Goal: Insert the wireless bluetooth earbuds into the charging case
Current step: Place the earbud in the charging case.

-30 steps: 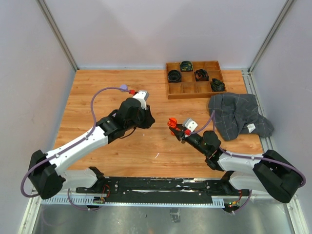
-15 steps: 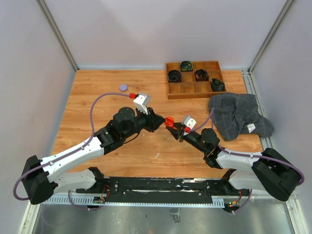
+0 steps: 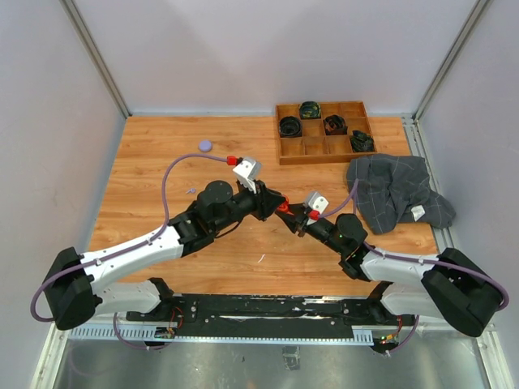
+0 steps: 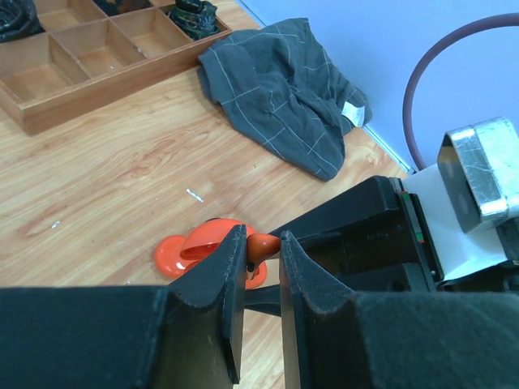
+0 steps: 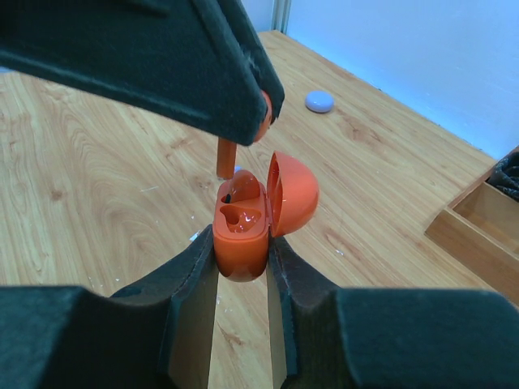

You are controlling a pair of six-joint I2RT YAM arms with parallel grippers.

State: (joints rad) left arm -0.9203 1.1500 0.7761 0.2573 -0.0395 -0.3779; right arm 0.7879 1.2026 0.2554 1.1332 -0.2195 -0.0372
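My left tool [image 4: 263,243] has swung in from the left-middle of the surface [image 3: 154,166] over the last second. It now sits tip to tip with my right tool [image 5: 242,251], about mid-surface. The right tool barely moved in that time.

- **Left tool:** Closed almost fully, pinching an orange earbud [image 4: 262,242] between its pads. In the right wrist view the stem hangs down below the tip.
- **Right tool:** Closed on the base of the orange case [image 5: 240,225], which it holds upright off the surface. The lid [image 5: 293,193] is hinged open to one side.
- **Earbud position:** Just above and behind the case's open sockets and close to the far rim, but not in yet. The near socket looks empty. There's a dark spot in the far one and I can't tell what it is.

My read is that the approach is done and only the fine part is left: line the stem up with a socket and lower it. If it's off-line, the push could tip the case in my right tool's grip.

The lilac round piece [image 3: 205,145] near the far edge and the wooden tray [image 3: 318,157] at the far right haven't moved.
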